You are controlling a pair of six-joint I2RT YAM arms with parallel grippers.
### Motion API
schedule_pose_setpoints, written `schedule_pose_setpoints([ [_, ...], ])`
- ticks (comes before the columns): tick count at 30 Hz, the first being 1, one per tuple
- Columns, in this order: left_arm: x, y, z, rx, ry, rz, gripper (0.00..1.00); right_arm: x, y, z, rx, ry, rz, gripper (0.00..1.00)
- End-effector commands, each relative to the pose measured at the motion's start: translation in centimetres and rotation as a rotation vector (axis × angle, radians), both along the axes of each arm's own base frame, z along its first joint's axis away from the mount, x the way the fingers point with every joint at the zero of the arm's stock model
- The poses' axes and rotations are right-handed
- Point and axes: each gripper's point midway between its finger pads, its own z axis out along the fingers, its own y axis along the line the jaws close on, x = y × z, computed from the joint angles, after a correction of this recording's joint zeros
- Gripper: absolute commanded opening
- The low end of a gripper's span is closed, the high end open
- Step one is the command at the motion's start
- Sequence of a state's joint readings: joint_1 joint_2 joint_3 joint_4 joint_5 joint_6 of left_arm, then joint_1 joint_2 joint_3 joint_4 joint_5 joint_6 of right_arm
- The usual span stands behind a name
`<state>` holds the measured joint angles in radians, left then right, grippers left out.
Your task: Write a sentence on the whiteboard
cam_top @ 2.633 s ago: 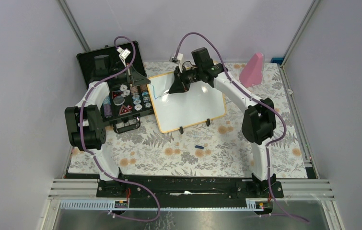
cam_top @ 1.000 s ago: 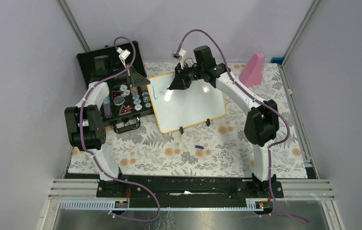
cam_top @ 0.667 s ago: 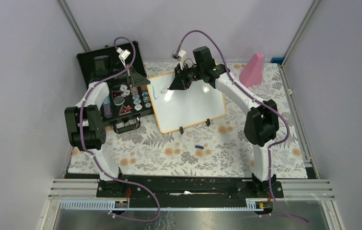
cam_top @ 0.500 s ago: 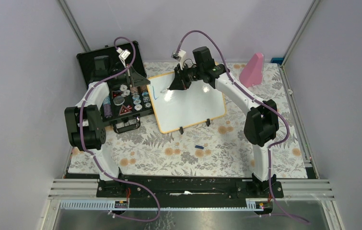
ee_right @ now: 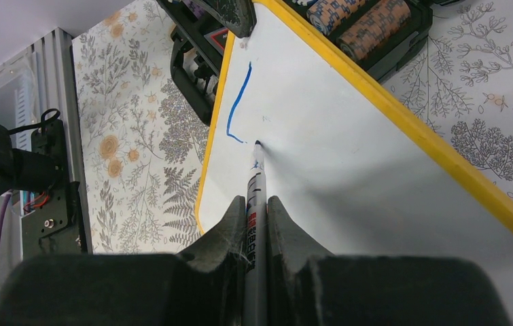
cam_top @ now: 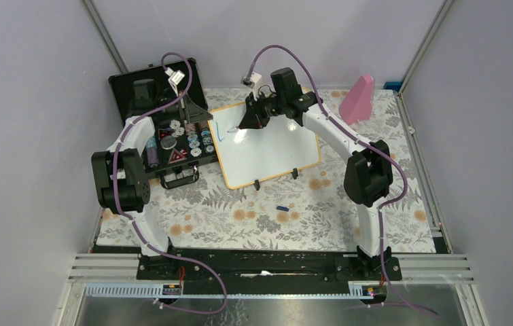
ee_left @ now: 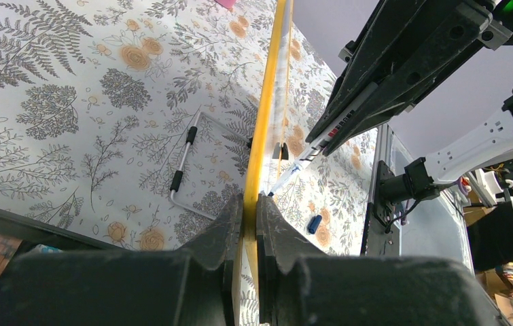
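Observation:
The whiteboard point(cam_top: 270, 149) with its orange-yellow rim stands tilted on the flowered cloth. My left gripper point(cam_top: 204, 117) is shut on the rim point(ee_left: 263, 122) at the board's far left corner, jaws point(ee_left: 250, 200) pinching the edge. My right gripper point(ee_right: 257, 204) is shut on a white marker point(ee_right: 255, 182). The marker's tip sits at the board face point(ee_right: 348, 156), just right of the foot of a blue L-shaped stroke point(ee_right: 238, 102). That stroke is all of the sentence that shows. In the top view the right gripper point(cam_top: 246, 125) hovers over the board's upper left.
A black case point(cam_top: 165, 132) of poker chips lies open against the board's left side. A blue marker cap point(cam_top: 281, 208) lies on the cloth in front of the board. A pink wedge point(cam_top: 357, 98) stands at the back right. The board's wire stand point(ee_left: 185, 156) rests behind it.
My right gripper with the marker has shifted slightly left over the board's upper left. The left gripper and the board have stayed put.

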<state>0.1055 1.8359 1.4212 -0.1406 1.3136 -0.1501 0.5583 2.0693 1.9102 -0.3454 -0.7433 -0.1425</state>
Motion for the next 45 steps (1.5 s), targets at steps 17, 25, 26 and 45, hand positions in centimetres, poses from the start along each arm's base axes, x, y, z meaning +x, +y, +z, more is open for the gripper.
schedule_pose_setpoints([
  [17,-0.6,-0.2,0.9,0.005,-0.037,-0.01,0.0,0.2,1.3,0.1,-0.009,-0.064,0.024,0.0],
  [25,-0.6,-0.2,0.9,0.006,-0.037,-0.01,0.0,-0.4,0.8,-0.1,-0.016,-0.065,0.034,0.0],
  [26,-0.6,-0.2,0.9,0.006,-0.038,-0.009,0.0,-0.5,0.8,-0.1,-0.017,-0.066,0.035,0.0],
  [45,-0.7,-0.2,1.0,0.005,-0.036,-0.01,0.0,0.1,-1.1,0.0,-0.04,-0.085,-0.004,0.0],
])
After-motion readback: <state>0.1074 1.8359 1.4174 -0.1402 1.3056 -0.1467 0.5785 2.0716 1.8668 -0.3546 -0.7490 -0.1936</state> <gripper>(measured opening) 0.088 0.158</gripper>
